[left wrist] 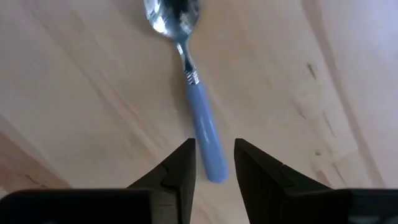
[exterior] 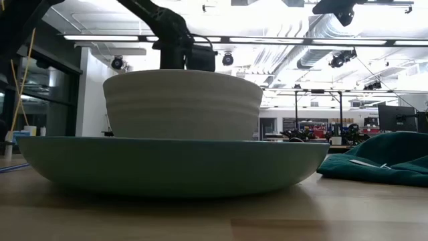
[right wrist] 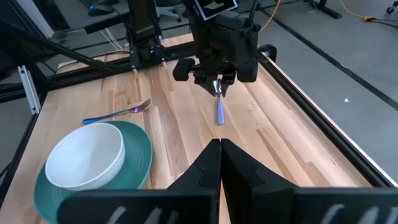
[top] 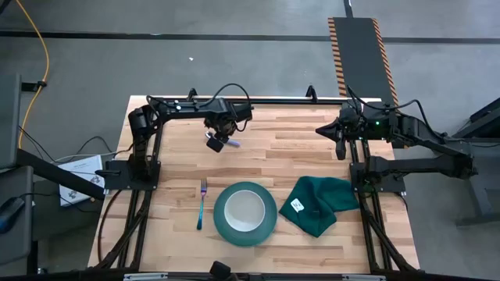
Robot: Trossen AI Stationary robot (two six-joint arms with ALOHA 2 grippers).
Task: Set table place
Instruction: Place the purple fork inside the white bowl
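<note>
Blue-handled spoon lies on the table, its handle end just ahead of my left gripper, lined up with the narrow gap between the fingers. They are slightly apart and hold nothing. Bowl end points away from the fingertips. My right gripper hangs farther off with fingers pressed together, empty. White bowl sits in the teal plate; fork beside the plate, green cloth on its other side.
</note>
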